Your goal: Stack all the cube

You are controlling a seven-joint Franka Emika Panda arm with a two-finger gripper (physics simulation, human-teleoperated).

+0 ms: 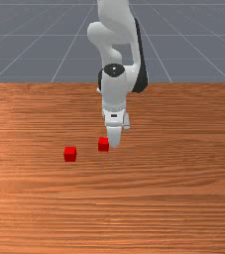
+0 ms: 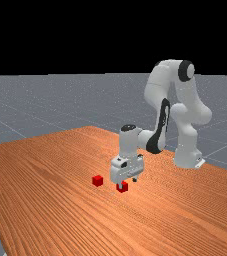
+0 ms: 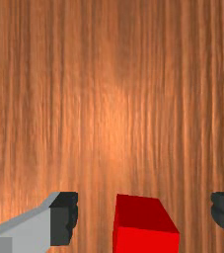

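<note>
In the far view my gripper (image 2: 127, 183) is low over the table, one fingertip in front of a red cube (image 2: 122, 187). The front view has this cube (image 1: 103, 144) right beside the gripper (image 1: 115, 141), on its left. Seen from the wrist, the cube (image 3: 145, 225) lies between the widely parted fingers of the open gripper (image 3: 144, 217), with space on both sides; its lower part is cut off. The other red cube (image 1: 70, 154) rests on the table farther to the front view's left; in the far view that cube (image 2: 97, 180) stands left of the gripper.
The wooden table (image 1: 148, 208) runs under both cubes and the hand. A gap of bare wood separates the two cubes. In the far view the arm's base stands at the right, and the table's near-left edge slants down the picture.
</note>
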